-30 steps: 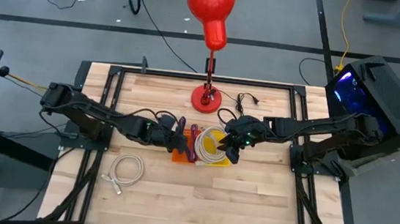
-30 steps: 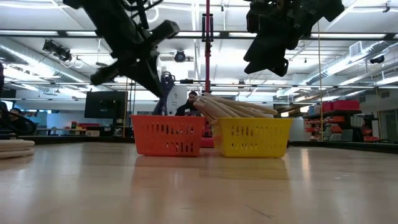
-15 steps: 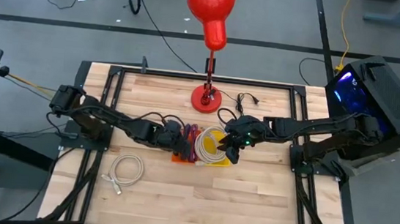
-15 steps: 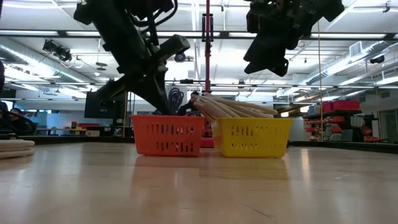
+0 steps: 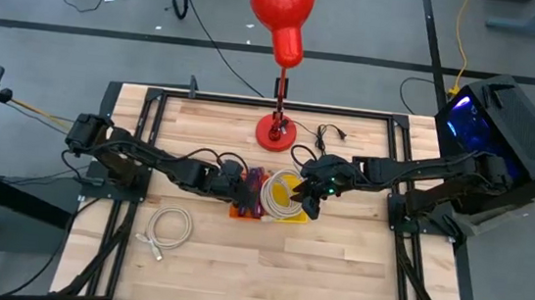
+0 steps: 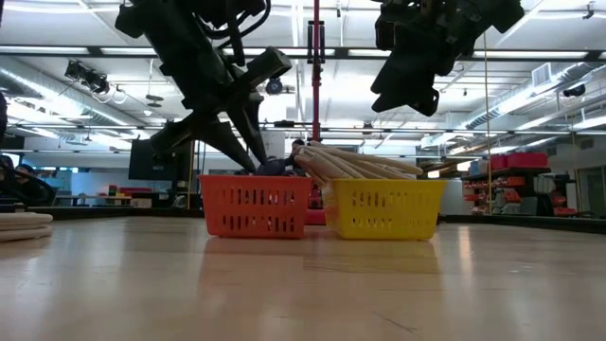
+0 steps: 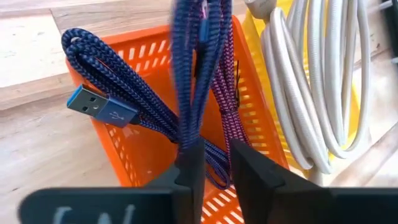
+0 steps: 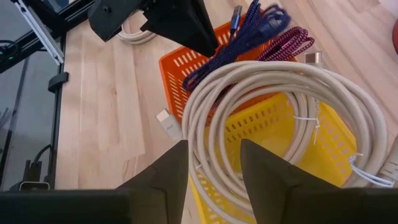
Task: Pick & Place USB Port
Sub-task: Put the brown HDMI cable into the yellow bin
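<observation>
The high view looks straight down on the whole table, while the low view sits at tabletop height, facing level across it into the room. Each wrist view looks closely down on the orange basket and yellow basket, which all four views share.

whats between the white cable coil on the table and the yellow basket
The orange basket, with the blue braided USB cable going in under the left gripper; the high view shows it between coil and yellow basket.
</observation>
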